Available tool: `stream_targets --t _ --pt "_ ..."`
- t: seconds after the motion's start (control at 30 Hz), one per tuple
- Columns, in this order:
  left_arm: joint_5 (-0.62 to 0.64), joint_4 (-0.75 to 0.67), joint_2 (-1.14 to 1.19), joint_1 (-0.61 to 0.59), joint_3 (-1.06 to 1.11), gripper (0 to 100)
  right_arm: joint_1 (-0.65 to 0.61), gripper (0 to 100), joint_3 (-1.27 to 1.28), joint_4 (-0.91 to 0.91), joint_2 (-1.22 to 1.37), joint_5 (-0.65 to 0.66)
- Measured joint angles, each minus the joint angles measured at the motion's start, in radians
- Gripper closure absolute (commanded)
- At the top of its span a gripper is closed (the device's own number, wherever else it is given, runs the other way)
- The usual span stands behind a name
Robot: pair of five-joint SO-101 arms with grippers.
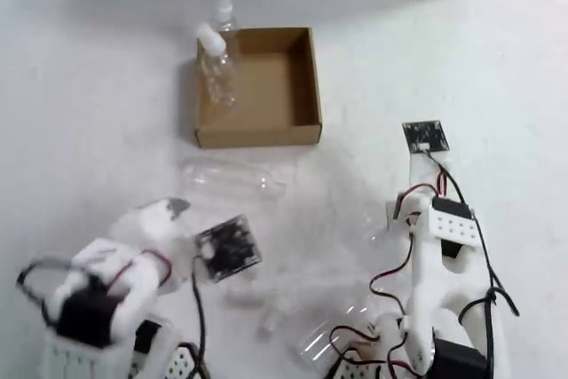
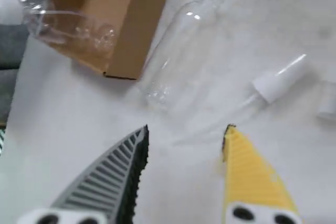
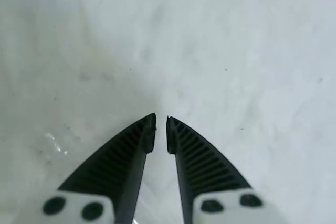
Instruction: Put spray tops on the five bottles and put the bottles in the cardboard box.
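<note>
A cardboard box [image 1: 266, 126] is sitting open on a white table [image 1: 461, 59], and everything here is placed relative to that box. 2 clear bottles with white spray tops [image 1: 218, 67] are standing upright against the box's left wall. A 3rd clear bottle [image 1: 232, 177] is lying on its side on the table just in front of the box, on the side facing the arms; the left wrist view is showing it close beside a corner of the box [image 2: 178, 61]. A loose spray top [image 2: 274, 81] with its thin tube is lying on the table beyond that bottle, farther from the box.

The left gripper [image 2: 186, 135] is hovering over the table in front of the box with its grey and yellow fingers spread wide, gripping nothing. The right gripper [image 3: 161, 135] is hanging over bare table, well apart from the box, with its 2 black fingers almost touching, a thin slit between them, gripping nothing.
</note>
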Motion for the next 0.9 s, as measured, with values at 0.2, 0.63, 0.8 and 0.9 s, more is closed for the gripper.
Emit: stream_targets --t 0.2,0.63,0.8,0.9 --pt "-0.138 0.000 0.456 0.026 -0.236 78 0.000 98.2 0.003 -0.011 0.000 0.000" --pt "-0.270 -0.166 0.816 0.092 -0.374 75 0.000 98.2 0.005 -0.011 0.000 0.000" --pt "-0.270 -0.278 0.974 0.100 -0.374 65 0.000 98.2 0.011 -0.018 0.000 0.000" --pt "-0.270 -0.330 1.046 0.098 -0.385 65 0.000 98.1 0.011 -0.031 0.000 0.003"
